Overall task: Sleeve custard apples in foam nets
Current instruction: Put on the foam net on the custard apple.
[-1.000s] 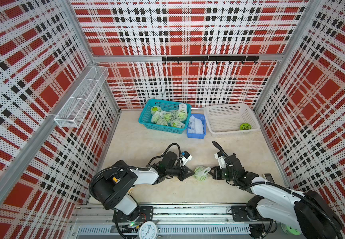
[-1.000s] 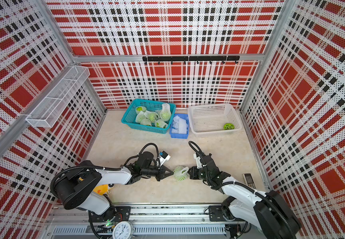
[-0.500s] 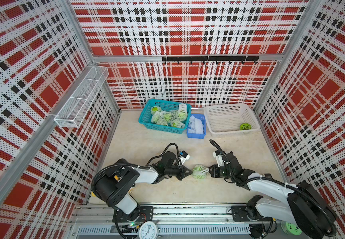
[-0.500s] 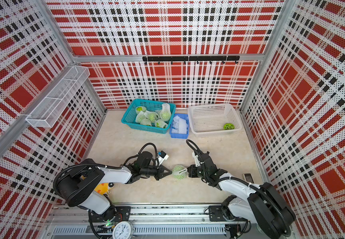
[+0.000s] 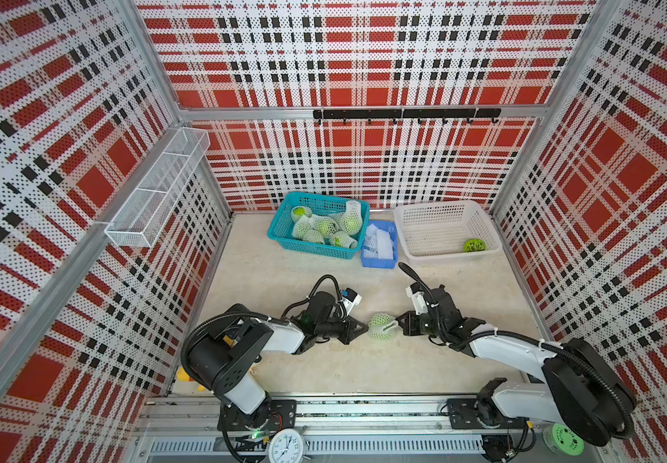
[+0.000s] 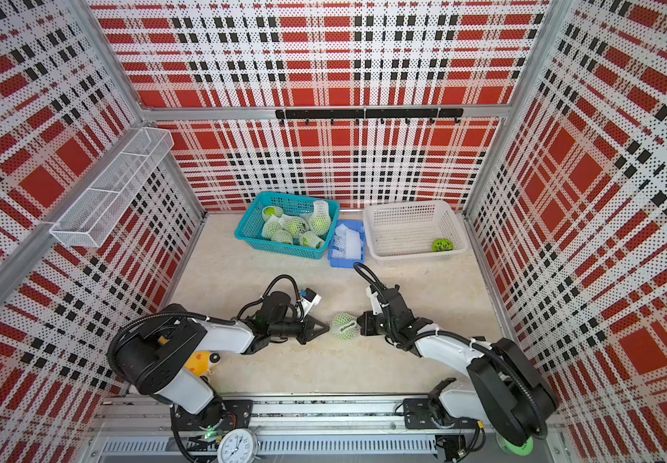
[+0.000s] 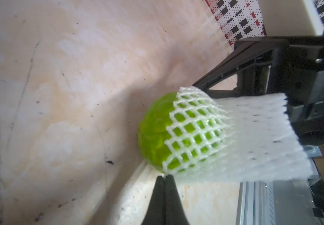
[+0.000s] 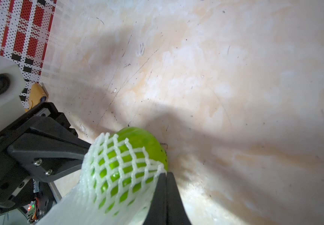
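Top views both show a custard apple lying on the desk toward its front middle, partly wrapped in a foam net. The left claw and right claw point at it from opposite sides, each with its fingers together. Bare desk lies open between this spot and the teal basket, blue tray and white basket along the back wall. The front rail is near.

Left wrist view: the net's rim crosses the custard apple, leaving one side bare green, and the loose flat end of the foam net trails away. The left claw, closed, touches that rim's edge. Whether it pinches the edge cannot be told.

Right wrist view: the right claw, closed, nips the corner of the foam net beside the custard apple.
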Available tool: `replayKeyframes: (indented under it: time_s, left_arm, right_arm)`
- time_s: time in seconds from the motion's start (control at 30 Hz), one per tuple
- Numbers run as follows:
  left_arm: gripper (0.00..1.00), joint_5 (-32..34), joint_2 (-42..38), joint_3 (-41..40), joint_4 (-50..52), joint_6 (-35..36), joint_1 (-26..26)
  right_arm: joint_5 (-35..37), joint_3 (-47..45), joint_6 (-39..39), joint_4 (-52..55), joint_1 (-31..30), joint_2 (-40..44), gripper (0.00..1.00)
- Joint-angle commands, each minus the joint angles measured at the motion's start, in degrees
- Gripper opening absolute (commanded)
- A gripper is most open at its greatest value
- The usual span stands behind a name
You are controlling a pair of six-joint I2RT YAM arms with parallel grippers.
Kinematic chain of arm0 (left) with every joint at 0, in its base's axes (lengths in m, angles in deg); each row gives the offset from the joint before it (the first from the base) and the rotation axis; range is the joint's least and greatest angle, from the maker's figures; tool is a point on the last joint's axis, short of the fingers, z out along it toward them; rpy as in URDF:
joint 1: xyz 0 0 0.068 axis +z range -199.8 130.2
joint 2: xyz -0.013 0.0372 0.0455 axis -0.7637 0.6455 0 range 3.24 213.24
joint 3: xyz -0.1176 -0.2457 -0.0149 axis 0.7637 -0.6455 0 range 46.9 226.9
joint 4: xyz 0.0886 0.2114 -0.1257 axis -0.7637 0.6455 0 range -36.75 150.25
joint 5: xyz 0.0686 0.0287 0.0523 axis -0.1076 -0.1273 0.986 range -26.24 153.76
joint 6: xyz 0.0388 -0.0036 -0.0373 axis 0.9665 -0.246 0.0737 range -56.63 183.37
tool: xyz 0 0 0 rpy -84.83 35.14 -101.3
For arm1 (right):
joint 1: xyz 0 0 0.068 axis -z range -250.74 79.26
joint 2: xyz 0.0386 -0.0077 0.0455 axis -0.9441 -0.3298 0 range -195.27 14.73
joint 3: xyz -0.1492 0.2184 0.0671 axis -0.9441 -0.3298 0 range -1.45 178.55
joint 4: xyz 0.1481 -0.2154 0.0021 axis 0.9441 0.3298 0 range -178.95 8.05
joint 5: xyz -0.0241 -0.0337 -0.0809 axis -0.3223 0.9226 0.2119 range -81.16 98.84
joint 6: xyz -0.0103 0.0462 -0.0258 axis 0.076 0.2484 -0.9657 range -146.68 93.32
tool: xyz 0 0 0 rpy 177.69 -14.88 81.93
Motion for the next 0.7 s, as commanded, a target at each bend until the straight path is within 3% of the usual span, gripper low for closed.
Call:
replayKeyframes:
  time_s: [0.0, 0.4, 0.67]
  left_arm:
    - [0.00, 0.67, 1.20, -0.30, -2.96, -1.60, 0.93]
    - [0.00, 0.97, -1.23, 0.36, -4.40, -2.85, 2.19]
    - [0.00, -0.19, 2.68, 0.40, -8.13, -5.90, 4.33]
  right_arm:
    - [0.08, 1.98, -1.58, -1.57, 0.65, -1.38, 0.00]
    - [-0.82, 7.24, -3.63, 0.06, 1.51, -2.91, 0.00]
    - [-2.39, 8.83, -3.88, -1.75, 2.93, -8.18, 0.00]
